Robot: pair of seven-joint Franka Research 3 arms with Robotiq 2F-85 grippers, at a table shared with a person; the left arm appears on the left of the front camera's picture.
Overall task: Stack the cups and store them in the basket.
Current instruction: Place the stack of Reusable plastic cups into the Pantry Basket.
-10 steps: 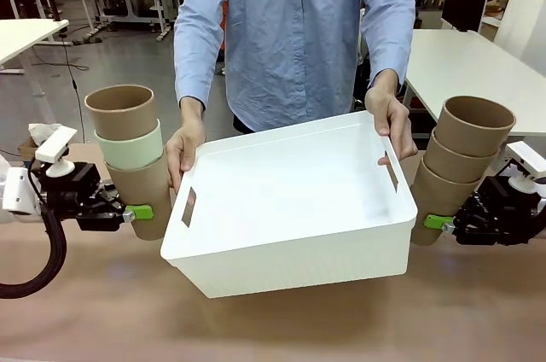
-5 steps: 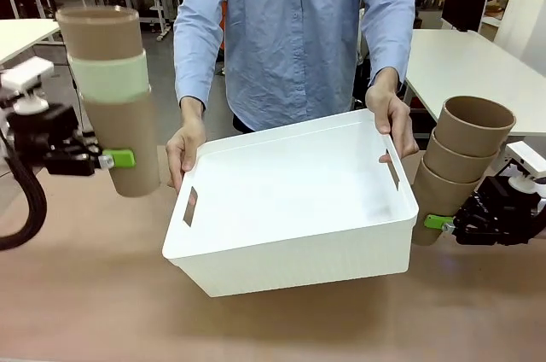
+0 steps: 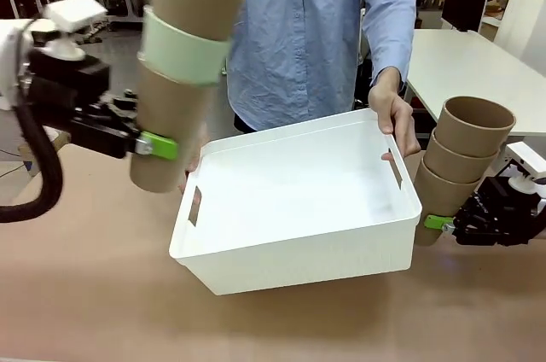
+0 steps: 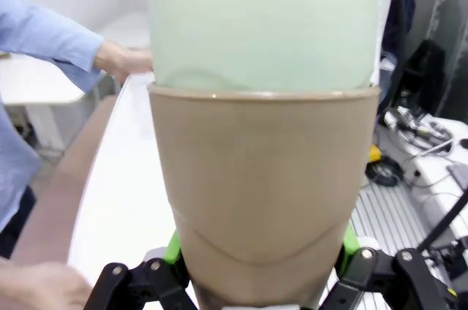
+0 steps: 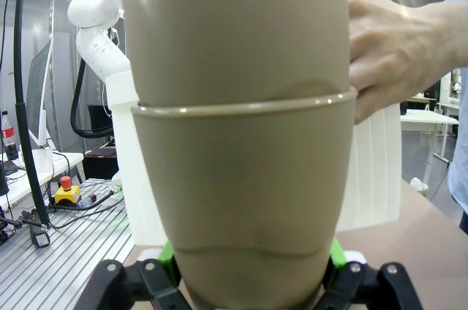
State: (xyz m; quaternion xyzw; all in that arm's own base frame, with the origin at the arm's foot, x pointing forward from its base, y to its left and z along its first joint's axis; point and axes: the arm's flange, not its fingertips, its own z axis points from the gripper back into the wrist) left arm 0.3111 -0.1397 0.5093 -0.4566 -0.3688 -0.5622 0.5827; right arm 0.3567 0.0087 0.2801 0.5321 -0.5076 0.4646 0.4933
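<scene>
My left gripper [image 3: 154, 148] is shut on the bottom tan cup of a three-cup stack [image 3: 171, 106]: tan, then a mint-green cup [image 3: 184, 49], then tan. The stack hangs in the air, leaning right over the left end of the white basket [image 3: 299, 261]. In the left wrist view the tan cup [image 4: 263, 178] sits between my fingers [image 4: 172, 249] with the mint cup [image 4: 263, 25] above. To the right of the basket, my right gripper [image 3: 439, 223] is shut on a second stack of three tan cups [image 3: 456, 161]; its bottom cup [image 5: 241, 193] stands close in the right wrist view.
A person in a blue shirt holds the basket tilted towards me. One hand [image 3: 396, 114] grips its right rim, and the left stack hides most of the other. The brown table [image 3: 85, 294] lies in front, and white lab tables [image 3: 478, 63] stand behind.
My left arm has lifted its stack, carried it right and tipped it towards the basket. The basket shifted slightly right. My right arm and its stack have not moved.
</scene>
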